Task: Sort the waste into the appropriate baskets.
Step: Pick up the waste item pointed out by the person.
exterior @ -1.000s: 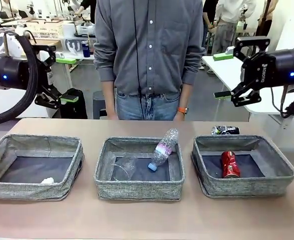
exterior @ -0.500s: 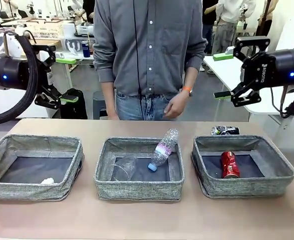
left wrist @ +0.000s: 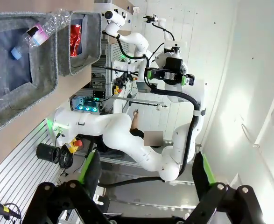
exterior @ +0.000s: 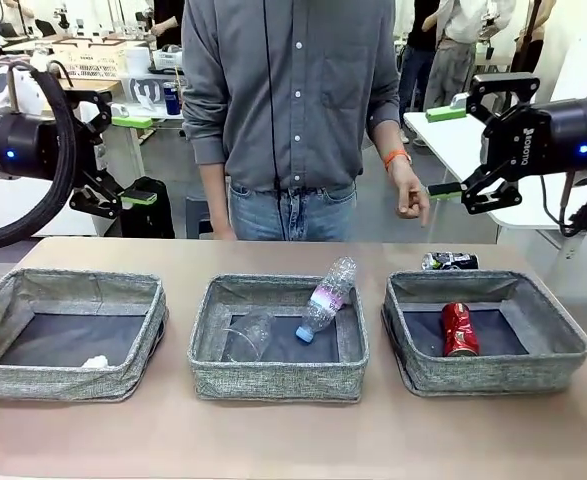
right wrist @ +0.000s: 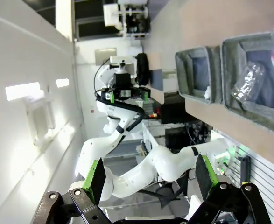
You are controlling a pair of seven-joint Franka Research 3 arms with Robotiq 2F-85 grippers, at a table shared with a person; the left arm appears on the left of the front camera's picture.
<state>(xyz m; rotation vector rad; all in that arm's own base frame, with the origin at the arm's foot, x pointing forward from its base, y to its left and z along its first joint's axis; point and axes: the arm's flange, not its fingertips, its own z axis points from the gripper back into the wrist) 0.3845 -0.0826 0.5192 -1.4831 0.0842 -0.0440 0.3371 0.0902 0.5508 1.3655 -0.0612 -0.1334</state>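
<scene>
While both grippers, left (exterior: 131, 160) and right (exterior: 446, 150), hang open and empty above the table (exterior: 293, 440), the dark can (exterior: 449, 261) lies behind the right basket (exterior: 485, 372).

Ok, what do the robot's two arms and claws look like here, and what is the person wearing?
Both arms are white with black wrist housings, each lit by a blue light. The left claw and right claw are black linkages with green pads; a thick black cable loops along the left arm. The person's sleeve is grey, on a buttoned shirt, with jeans and an orange wristband.
</scene>
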